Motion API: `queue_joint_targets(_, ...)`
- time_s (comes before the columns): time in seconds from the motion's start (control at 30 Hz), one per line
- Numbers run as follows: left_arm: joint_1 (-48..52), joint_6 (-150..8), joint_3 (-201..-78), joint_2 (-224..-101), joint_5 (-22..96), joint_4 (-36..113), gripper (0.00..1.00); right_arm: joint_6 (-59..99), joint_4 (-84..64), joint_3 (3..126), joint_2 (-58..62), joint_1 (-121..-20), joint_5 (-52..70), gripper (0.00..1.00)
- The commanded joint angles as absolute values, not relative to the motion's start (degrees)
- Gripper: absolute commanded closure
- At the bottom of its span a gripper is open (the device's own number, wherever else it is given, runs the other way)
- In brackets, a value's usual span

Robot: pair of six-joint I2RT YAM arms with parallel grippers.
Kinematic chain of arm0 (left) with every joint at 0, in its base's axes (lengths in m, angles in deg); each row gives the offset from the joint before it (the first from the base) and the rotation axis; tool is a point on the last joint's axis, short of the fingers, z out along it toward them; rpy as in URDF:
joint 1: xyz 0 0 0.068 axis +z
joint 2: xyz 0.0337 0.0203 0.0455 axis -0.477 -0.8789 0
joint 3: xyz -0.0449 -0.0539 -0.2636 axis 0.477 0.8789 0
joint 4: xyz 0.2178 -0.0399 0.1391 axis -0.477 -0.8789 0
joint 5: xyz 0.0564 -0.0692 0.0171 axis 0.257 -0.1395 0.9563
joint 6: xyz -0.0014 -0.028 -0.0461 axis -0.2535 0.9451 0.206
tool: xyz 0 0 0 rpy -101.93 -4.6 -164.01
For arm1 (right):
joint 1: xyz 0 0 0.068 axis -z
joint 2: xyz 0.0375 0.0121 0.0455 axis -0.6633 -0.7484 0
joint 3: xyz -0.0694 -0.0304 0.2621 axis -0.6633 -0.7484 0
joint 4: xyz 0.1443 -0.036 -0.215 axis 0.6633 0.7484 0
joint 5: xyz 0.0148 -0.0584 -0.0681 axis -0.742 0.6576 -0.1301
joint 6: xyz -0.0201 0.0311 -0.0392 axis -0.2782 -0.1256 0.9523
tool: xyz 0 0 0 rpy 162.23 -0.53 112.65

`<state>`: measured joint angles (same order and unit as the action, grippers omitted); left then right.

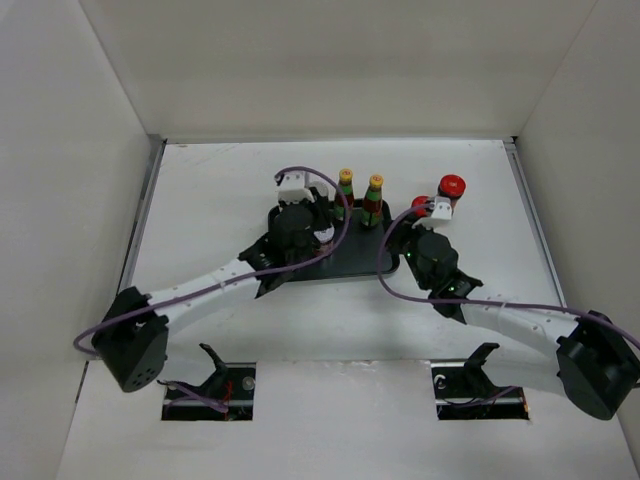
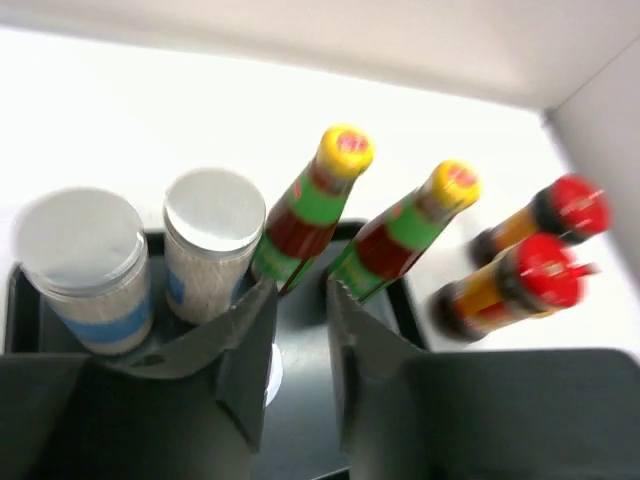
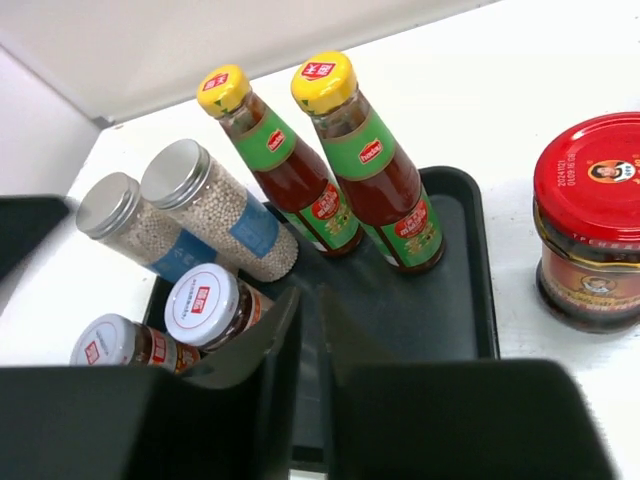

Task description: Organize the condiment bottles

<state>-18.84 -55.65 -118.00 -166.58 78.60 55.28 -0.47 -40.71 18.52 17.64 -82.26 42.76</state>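
**Right tool**: fingers together, nothing between them, above the black tray.
**Left tool**: fingers drawn close with a slim gap, nothing seen in it, over the tray's left part.
**On tray:** two yellow-capped bottles, two silver-lidded shakers, two white-lidded jars.
**Off tray:** two red-lidded jars on the bench, just right of the tray and near the right tool.
**Step, as judged:** fetch a red-lidded jar. Spread the right tool wide first, descend squarely, clamp the glass below the lid, carry level, and set it on the bare right end, clear of the bottles.
**Orientation:** all upright, long axis vertical, lids up. The apparent lean in the wrist views is likely camera angle.
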Motion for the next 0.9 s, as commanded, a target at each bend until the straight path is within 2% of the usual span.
queue_joint_targets(0.0,-17.53,-57.41,-113.03,-158.84,78.43,61.58,0.81,-1.00,-41.15,19.98,18.06,-81.41,43.59,0.86)
queue_joint_targets(0.13,-11.91,-51.98,-103.28,-149.18,80.02,60.62,0.87,-0.83,-36.67,22.62,18.32,-81.58,45.96,0.87)
queue_joint_targets(0.47,2.07,-38.26,-83.49,-130.44,76.50,57.10,0.86,1.72,-20.51,32.99,15.25,-81.67,53.16,0.86)
queue_joint_targets(0.53,4.27,-36.32,-80.68,-128.68,75.54,57.89,0.85,2.16,-17.69,33.26,15.59,-80.88,55.71,0.80)
queue_joint_targets(0.73,10.60,-30.53,-77.42,-127.53,67.19,59.38,0.83,0.93,-13.21,31.41,21.65,-78.68,58.27,0.52)
queue_joint_targets(0.87,14.46,-31.47,-77.06,-127.36,64.64,58.52,0.81,1.63,-12.22,35.98,17.47,-75.88,57.39,0.35)
